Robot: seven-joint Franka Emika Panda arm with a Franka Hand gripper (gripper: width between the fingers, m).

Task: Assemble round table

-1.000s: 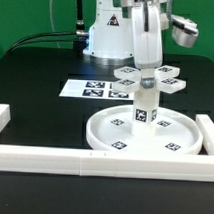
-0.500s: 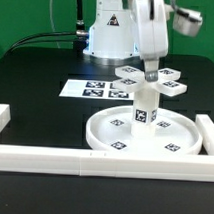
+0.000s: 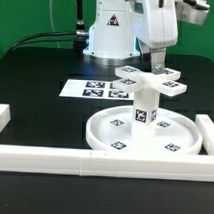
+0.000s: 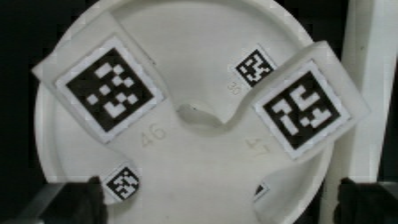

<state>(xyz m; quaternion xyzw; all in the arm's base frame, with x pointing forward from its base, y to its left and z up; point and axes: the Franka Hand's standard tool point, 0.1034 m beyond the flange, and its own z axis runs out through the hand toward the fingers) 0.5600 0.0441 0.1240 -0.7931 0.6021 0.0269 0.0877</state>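
The disc [image 3: 144,135] lies on the table [image 3: 36,88] just inside the near rail [image 3: 93,162], toward the exterior view's right. The post [image 3: 144,106] stands upright on its hub, and the cross [image 3: 149,79] sits on top. The gripper [image 3: 157,65] hangs just above the cross, fingers spread and empty. The marker board [image 3: 91,90] lies beyond the disc.

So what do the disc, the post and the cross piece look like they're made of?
All three look like white rigid plastic with a matte finish. The disc has a smooth moulded rim with soft highlights. The post and cross piece show the same even white. Their black-and-white tags look like flat printed stickers, though that's hard to confirm.
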